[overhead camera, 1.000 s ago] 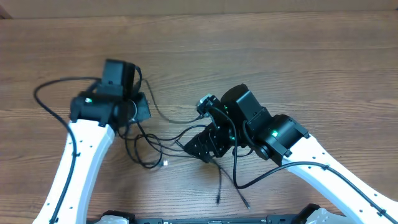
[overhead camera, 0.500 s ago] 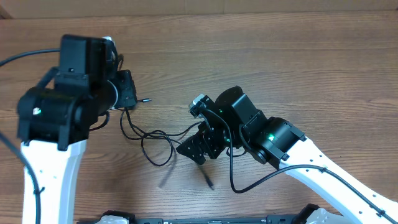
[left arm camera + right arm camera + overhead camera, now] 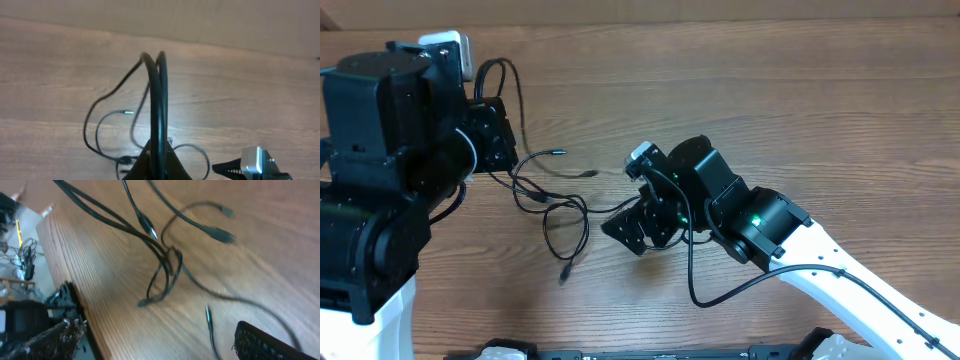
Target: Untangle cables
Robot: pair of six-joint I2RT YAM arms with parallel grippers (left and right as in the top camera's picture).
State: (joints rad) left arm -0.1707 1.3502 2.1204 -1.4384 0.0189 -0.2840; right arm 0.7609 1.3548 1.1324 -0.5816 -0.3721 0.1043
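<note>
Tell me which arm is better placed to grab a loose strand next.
Likely right: the right gripper is open, lower, beside the cables, while the left gripper is shut on one of them, raised.

left arm [image 3: 380, 210] high, left jaws likely shut, right jaws wide

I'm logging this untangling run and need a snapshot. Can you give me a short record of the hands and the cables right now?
left hand: shut on cables, raised above table
right hand: open, holds nothing, raised beside the tangle
cables: thin, black; a loop stands up from left hand, strands run down to a knot between the hands
plugs: several free, gripped by neither hand
task state: not yet untangled
</note>
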